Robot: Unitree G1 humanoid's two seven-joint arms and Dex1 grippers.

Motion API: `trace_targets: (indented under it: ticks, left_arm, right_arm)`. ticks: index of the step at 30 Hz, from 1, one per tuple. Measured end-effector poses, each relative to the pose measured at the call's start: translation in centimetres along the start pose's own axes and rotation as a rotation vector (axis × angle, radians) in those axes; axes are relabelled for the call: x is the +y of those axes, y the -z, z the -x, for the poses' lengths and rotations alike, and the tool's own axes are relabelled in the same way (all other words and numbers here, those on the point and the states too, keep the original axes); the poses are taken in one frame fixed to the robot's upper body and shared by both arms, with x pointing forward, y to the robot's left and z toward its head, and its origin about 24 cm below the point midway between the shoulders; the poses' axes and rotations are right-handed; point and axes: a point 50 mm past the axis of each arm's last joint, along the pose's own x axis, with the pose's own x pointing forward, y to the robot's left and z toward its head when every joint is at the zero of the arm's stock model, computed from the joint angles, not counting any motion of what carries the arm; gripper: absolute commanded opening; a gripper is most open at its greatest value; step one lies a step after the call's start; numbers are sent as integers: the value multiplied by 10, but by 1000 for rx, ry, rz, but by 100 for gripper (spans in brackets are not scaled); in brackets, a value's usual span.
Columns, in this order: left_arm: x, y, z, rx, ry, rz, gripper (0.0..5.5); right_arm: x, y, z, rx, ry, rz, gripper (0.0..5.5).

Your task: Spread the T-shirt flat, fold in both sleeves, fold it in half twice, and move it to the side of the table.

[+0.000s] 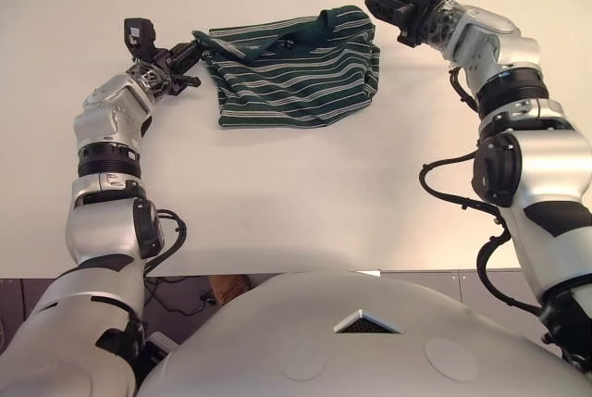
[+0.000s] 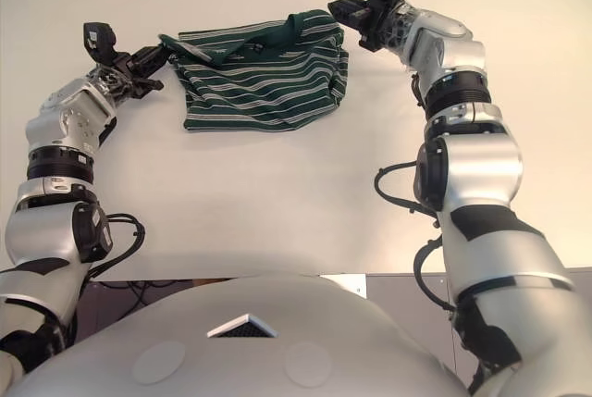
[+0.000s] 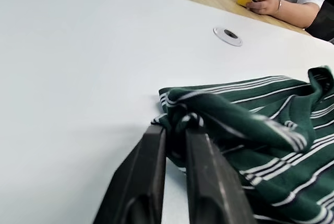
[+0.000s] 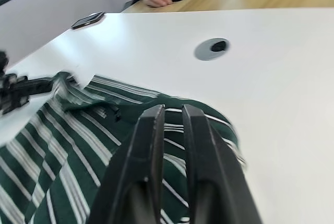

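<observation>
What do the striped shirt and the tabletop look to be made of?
Dark green T-shirt with white stripes: soft knit fabric, probably cotton, matte; it bunches in folds. White table: hard, smooth, likely laminate; even surface, faint sheen.

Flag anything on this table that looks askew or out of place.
The green striped T-shirt lies rumpled rather than flat: its far edge is bunched and rolled over on itself. The corner on the robot's left is pinched in the left claw. Nothing looks spilled or damaged.
</observation>
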Motion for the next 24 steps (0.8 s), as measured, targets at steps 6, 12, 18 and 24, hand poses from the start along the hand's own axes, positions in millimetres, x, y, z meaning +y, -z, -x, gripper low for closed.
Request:
trace_targets:
  ticks: [6,12,18,24]
  left_arm:
    - [0,-8,1,-11,-30,-78,91]
    - [-78,-22,14,-85,399,-283,3]
    - [-99,48,32,401,499,-791,3]
    - [-66,38,58,508,380,-923,3]
  right_arm:
    - [36,38,-14,163,-217,192,0]
    - [48,54,-12,263,-271,331,0]
    - [38,49,6,420,-281,646,0]
    - [58,60,39,543,-555,781,0]
